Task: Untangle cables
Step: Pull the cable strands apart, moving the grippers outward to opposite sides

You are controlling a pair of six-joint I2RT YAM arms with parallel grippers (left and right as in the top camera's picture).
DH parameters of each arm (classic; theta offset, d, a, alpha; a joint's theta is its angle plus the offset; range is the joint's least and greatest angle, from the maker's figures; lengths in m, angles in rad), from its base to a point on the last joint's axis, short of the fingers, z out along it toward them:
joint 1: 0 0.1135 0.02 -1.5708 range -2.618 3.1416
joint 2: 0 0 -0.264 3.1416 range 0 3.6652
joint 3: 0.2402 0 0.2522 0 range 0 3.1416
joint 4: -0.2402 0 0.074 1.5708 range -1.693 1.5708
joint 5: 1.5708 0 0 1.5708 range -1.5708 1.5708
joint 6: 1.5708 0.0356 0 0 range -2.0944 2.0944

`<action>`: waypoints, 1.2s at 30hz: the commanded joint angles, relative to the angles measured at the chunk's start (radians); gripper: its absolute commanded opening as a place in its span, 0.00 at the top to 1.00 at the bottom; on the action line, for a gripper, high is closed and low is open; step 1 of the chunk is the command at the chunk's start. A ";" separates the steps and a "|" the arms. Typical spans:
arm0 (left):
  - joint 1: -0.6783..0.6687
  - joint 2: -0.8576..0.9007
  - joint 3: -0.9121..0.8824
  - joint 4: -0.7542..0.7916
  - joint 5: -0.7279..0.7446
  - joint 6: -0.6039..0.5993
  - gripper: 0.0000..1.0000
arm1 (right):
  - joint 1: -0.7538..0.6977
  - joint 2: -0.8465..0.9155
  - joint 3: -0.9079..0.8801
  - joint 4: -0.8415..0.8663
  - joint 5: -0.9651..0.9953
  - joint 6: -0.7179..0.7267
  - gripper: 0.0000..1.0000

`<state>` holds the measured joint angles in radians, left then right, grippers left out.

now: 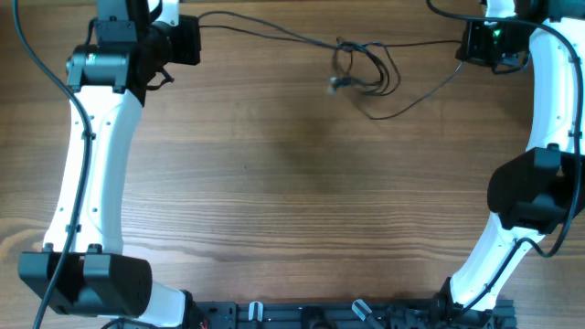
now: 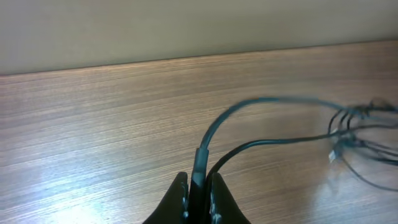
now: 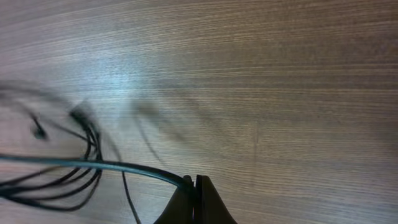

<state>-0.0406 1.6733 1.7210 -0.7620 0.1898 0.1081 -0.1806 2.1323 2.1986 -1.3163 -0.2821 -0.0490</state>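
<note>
Left end effector [image 2: 198, 186] and right end effector [image 3: 195, 196] each pinch a strand of the cables [image 1: 366, 71], whose knot sits between them near the worktop's [image 1: 274, 201] far edge; broad bare wood lies nearer.

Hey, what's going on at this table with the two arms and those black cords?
Two robot arms are untangling thin black cables. The left end effector and the right end effector are each shut on a strand, at opposite far corners of the wooden table. The cords stretch between them, with a clump of loops bunched near the middle, so the job is not yet done.
</note>
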 commanded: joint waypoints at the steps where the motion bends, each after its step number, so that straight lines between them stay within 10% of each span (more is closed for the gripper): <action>1: 0.017 -0.030 0.007 0.005 -0.045 -0.016 0.96 | -0.011 0.001 -0.001 -0.006 0.045 0.004 0.96; 36: 0.209 -0.030 0.007 0.006 -0.038 -0.046 0.96 | -0.108 0.001 -0.001 -0.001 0.106 0.031 0.95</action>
<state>0.1398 1.6733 1.7210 -0.7681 0.1799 0.0727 -0.2699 2.1323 2.1986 -1.3224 -0.2153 -0.0315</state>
